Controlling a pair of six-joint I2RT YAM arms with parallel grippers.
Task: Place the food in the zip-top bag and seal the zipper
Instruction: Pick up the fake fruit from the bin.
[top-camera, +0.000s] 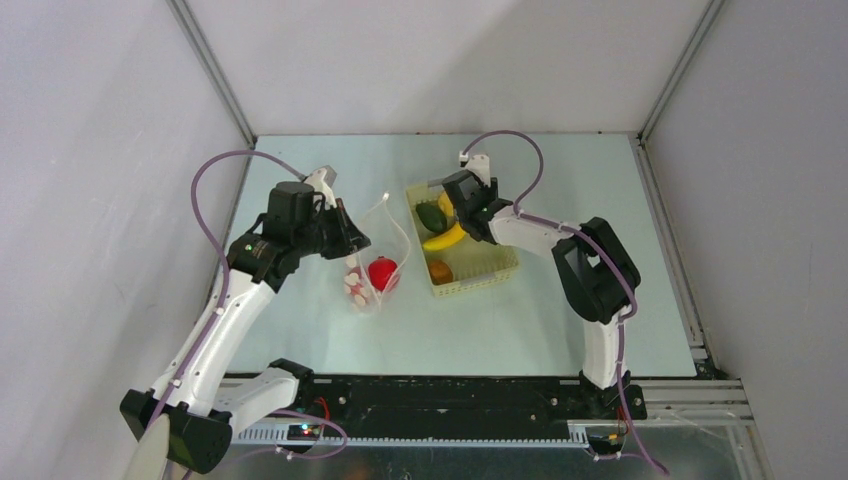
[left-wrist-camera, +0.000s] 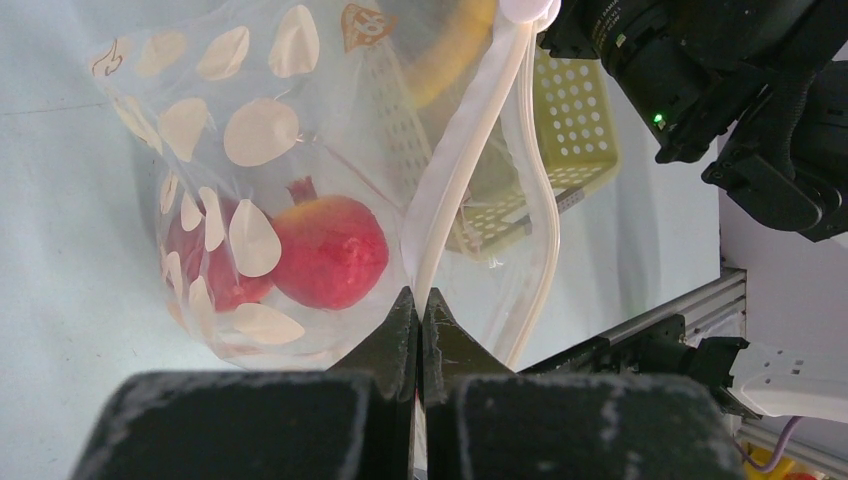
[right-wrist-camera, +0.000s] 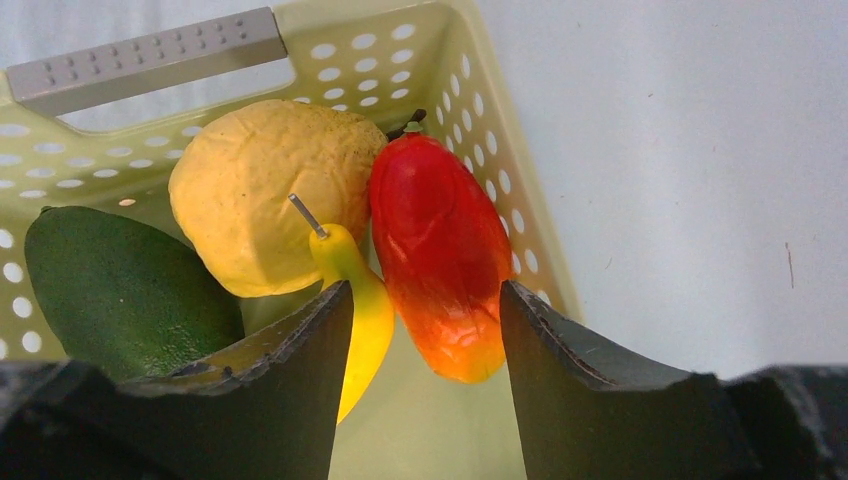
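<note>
The clear dotted zip-top bag (top-camera: 372, 275) hangs open at table centre-left with a red round fruit (top-camera: 382, 272) inside; the fruit also shows in the left wrist view (left-wrist-camera: 328, 252). My left gripper (left-wrist-camera: 420, 300) is shut on the bag's white zipper strip (left-wrist-camera: 452, 190) and holds the mouth up. My right gripper (right-wrist-camera: 425, 300) is open, low inside the pale yellow basket (top-camera: 495, 262). Between its jaws lie a red-orange piece (right-wrist-camera: 440, 260) and the banana's stem end (right-wrist-camera: 355, 290). A yellow lumpy fruit (right-wrist-camera: 265, 190) and a dark green oval piece (right-wrist-camera: 120, 290) lie beside them.
An orange piece (top-camera: 440, 271) sits at the basket's near end, and the banana (top-camera: 445, 238) lies across its middle. The basket's grey handle (right-wrist-camera: 150, 55) is at its far rim. The right arm's black links (left-wrist-camera: 720, 90) stand close to the bag's right.
</note>
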